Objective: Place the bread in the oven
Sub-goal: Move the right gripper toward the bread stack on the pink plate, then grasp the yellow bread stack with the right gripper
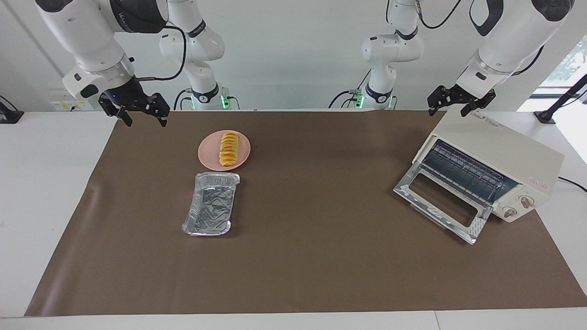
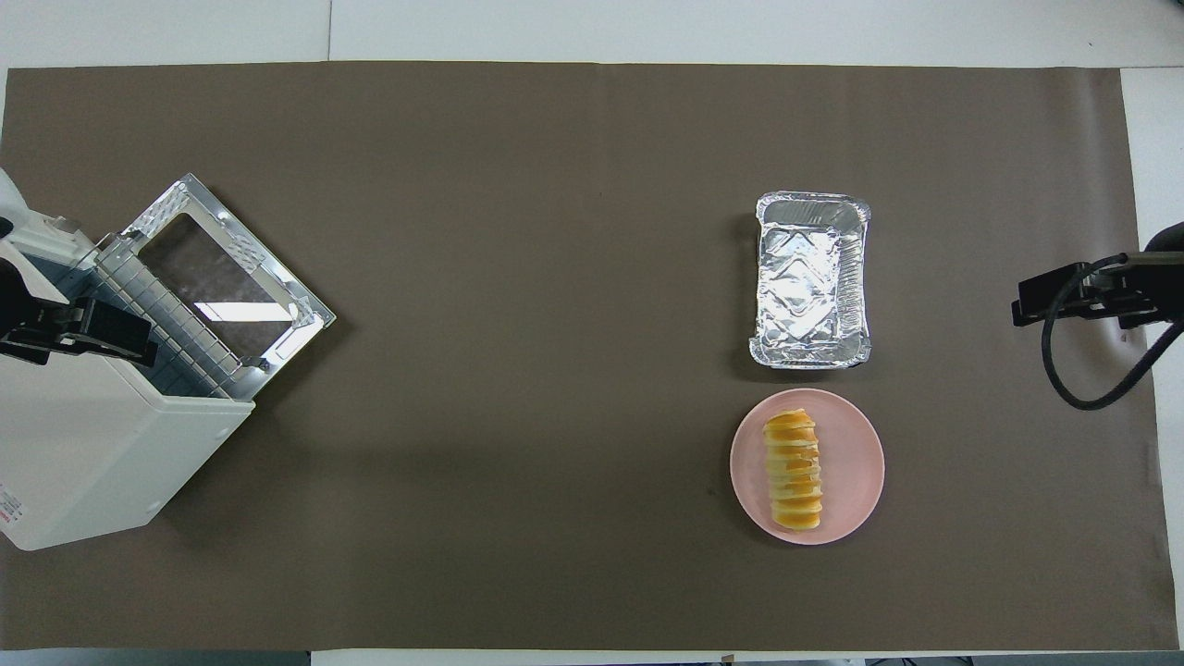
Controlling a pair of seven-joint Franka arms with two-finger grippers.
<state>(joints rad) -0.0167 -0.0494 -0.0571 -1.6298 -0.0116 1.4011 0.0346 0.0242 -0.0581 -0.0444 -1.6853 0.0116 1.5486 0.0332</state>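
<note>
A golden bread loaf [image 1: 228, 148] lies on a pink plate [image 1: 208, 155], just beside a foil tray [image 1: 211, 204]. Well apart from the plate stands the toaster oven [image 1: 497, 158], its door dropped open. The left gripper [image 1: 460, 102] hangs over the oven, fingers released; the right gripper [image 1: 140, 111], also released, hangs near the plate.

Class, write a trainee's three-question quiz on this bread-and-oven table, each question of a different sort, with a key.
1. True or false: the bread lies in the foil tray.
2. The oven door is: A shut, B open.
3. What does the bread rest on?

Key:
1. False.
2. B; the left gripper hangs open over the oven.
3. The pink plate; the right gripper waits open, holding nothing.
</note>
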